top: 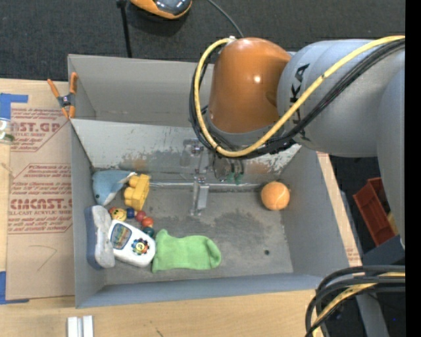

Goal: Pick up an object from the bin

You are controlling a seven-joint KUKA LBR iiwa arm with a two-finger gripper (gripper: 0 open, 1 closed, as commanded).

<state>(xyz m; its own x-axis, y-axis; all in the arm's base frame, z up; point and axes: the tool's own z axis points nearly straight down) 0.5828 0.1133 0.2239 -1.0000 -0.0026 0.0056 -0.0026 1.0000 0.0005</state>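
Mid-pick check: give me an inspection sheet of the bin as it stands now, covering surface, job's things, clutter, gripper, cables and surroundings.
Surface: grey bin floor, scuffed, bare in the middle.
Job's things: orange ball lies alone at the right.
Clutter: heap at the left, made up of yellow block toy, pale blue soft toy, white toy phone and green cloth.
Grippers: gripper is over bare floor mid-bin, between the heap and the ball.
Cables: yellow and black cables loop round the orange wrist cover.
Surroundings: orange-and-black object beyond the far rim.

Dark speckled carpet floor (39, 26), evenly lit
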